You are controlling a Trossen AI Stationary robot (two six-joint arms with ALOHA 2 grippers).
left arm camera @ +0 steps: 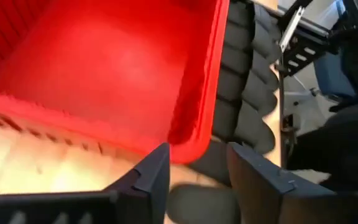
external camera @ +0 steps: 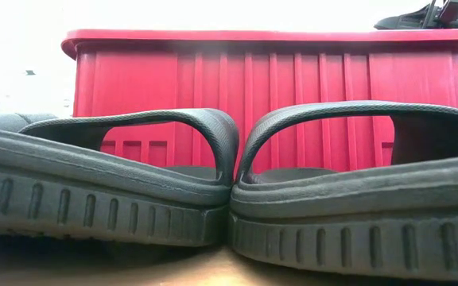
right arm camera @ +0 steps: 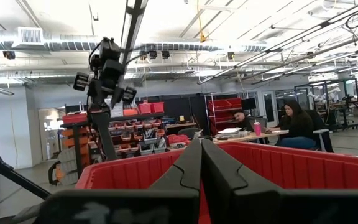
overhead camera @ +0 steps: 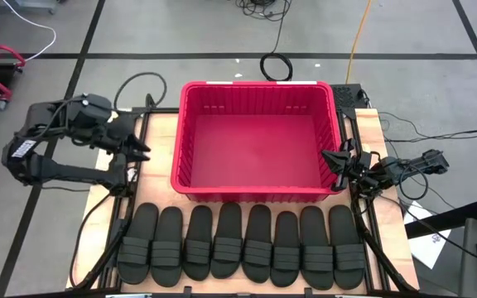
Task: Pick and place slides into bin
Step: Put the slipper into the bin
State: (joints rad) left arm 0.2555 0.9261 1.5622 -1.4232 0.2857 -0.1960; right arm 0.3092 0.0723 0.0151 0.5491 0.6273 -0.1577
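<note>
Slides (overhead camera: 243, 246) line the bin (overhead camera: 190, 178) front; left gripper (overhead camera: 142, 149) spread, right gripper (overhead camera: 331, 159) pressed together.

The bin (overhead camera: 257, 142) is a large red rectangular crate with a thick rim and ribbed walls, standing upright mid-table with nothing inside; small slots show along its walls. Eight black slides (overhead camera: 243, 244) lie in one row just in front of it, side by side and touching, soles down, straps up; each has a wide ribbed strap and a grooved sole edge; the row spans much more than the bin's width.
</note>
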